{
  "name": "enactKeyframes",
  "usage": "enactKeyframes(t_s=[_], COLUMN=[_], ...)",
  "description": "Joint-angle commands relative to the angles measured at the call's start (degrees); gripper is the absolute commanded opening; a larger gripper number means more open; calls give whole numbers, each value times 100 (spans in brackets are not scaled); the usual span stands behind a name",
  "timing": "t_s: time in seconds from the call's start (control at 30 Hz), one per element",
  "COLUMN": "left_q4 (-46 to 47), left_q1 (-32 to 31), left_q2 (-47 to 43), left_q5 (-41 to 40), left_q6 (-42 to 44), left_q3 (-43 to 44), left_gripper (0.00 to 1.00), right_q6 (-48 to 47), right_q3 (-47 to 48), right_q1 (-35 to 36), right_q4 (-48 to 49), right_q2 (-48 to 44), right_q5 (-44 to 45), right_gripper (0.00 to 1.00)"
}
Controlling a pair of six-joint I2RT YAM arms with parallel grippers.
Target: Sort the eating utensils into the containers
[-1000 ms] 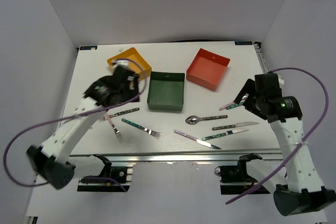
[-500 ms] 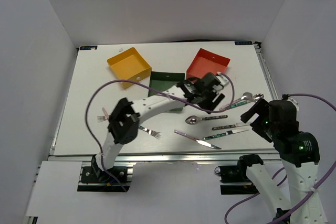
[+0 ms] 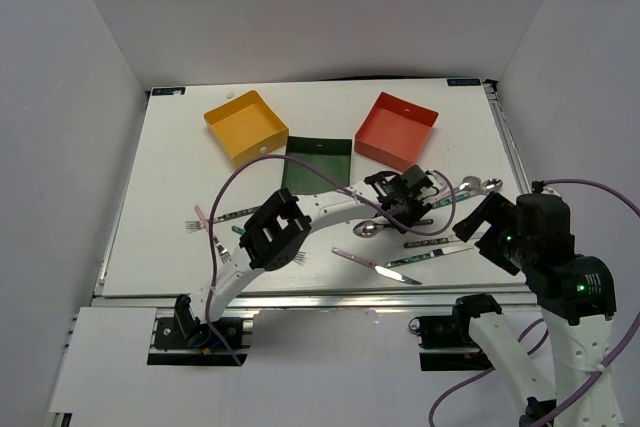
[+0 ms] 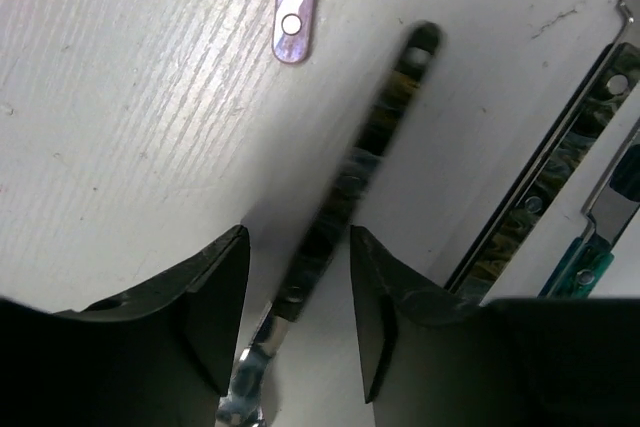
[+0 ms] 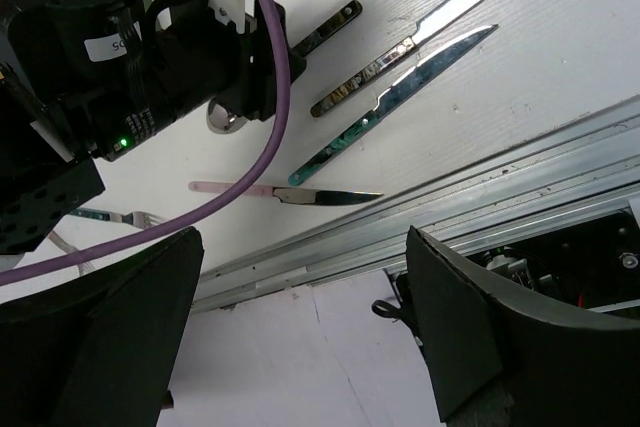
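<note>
My left gripper [image 3: 400,217] has reached across to the table's right middle and stands low over a dark-handled spoon [image 3: 372,229]. In the left wrist view the spoon's handle [image 4: 350,172] runs between the fingers [image 4: 215,317] with a gap on each side, so the gripper [image 4: 298,239] is open around it. My right gripper [image 3: 487,232] hangs wide open over the table's front right, with nothing between its fingers [image 5: 110,317]. Knives [image 3: 445,242], forks [image 3: 240,214] and two more spoons [image 3: 465,190] lie loose. The yellow [image 3: 245,127], dark green [image 3: 318,162] and red-orange [image 3: 397,130] containers stand at the back.
A pink-handled knife [image 3: 375,265] lies near the front edge, and a teal knife and a dark-handled knife lie right of the spoon. My left arm's purple cable [image 3: 240,182] loops over the forks. A metal rail [image 5: 480,197] runs along the front edge.
My left arm swung from the yellow container across to the spoon at the right middle, and its jaws have narrowed around the handle. My right arm pulled back toward the front edge.
</note>
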Motion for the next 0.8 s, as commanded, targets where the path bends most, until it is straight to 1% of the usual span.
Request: enactKeyframes(t_s=[0.0, 0.07, 0.1, 0.17, 0.23, 0.33, 0.37, 0.4, 0.43, 0.57, 0.6, 0.67, 0.7, 0.77], left_q4=[150, 62, 44, 97, 71, -96, -140, -193, -298, -588, -650, -694, -660, -466], left_q1=[-47, -47, -56, -82, -143, -205, -214, -214, -214, -214, -214, -205, -196, -83], left_q2=[-255, -229, -246, -343, -430, -484, -484, -492, -484, -571, -711, -940, -1245, -1581], left_q5=[-40, -23, -5, 12, -40, -145, -215, -268, -330, -803, -875, -1059, -1303, -1612], left_q6=[76, 67, 50, -3, -12, 6, 14, 23, 32, 50, 50, 15, -55, -248], left_q3=[-311, -390, -434, -592, -575, -391, -208, -110, 4, 558, 733, 778, 639, 419], left_gripper=[53, 42, 31, 29, 18, 9, 7, 2, 0, 0, 0, 0, 0, 0], right_q6=[-311, -347, -356, -347, -347, -338, -338, -303, -294, -241, -233, -224, -224, -215], right_q3=[254, 272, 280, 272, 245, 167, 149, 123, 79, -44, -53, -106, -124, -194], right_q1=[-17, -9, -17, -9, -17, -9, -9, -9, -9, -17, -9, -17, -17, -17], right_q4=[-32, -32, -23, -14, 3, 82, 143, 179, 205, 328, 389, 451, 530, 609], right_q2=[-47, -73, -56, -20, 50, 85, 94, 77, 76, 76, 76, 85, 94, 129], right_q5=[-94, -41, 20, 56, 65, 74, 65, 21, 3, -85, -93, -102, -120, -198], right_gripper=[87, 87, 87, 87, 88, 88, 88, 88, 88, 88, 88, 88, 87, 87])
